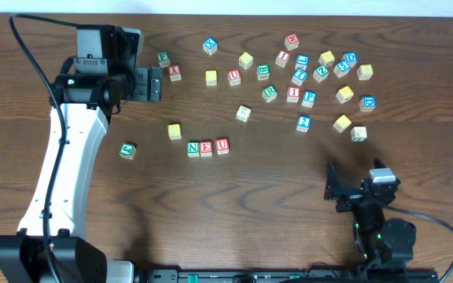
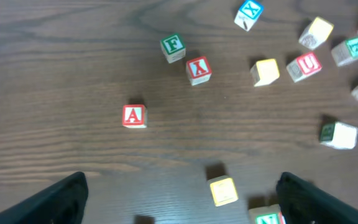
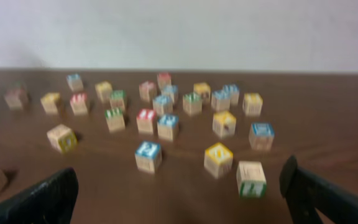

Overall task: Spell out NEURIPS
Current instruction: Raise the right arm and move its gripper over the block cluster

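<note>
You've got the N, E, U blocks [image 1: 207, 147] lined up near the centre of the table [image 1: 274, 236]. R, I, P, S are yet to come from the scattered blocks [image 1: 292, 93] upper right. Your left jaws and right jaws both gape wide, empty.

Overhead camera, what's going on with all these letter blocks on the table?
Two robot arms are spelling a word with wooden letter cubes. The N cube, E cube and U cube sit in a row near the middle. The left gripper is open and empty, near the red A cube. The right gripper is open and empty at the front right. The scattered cubes lie across the back.
</note>
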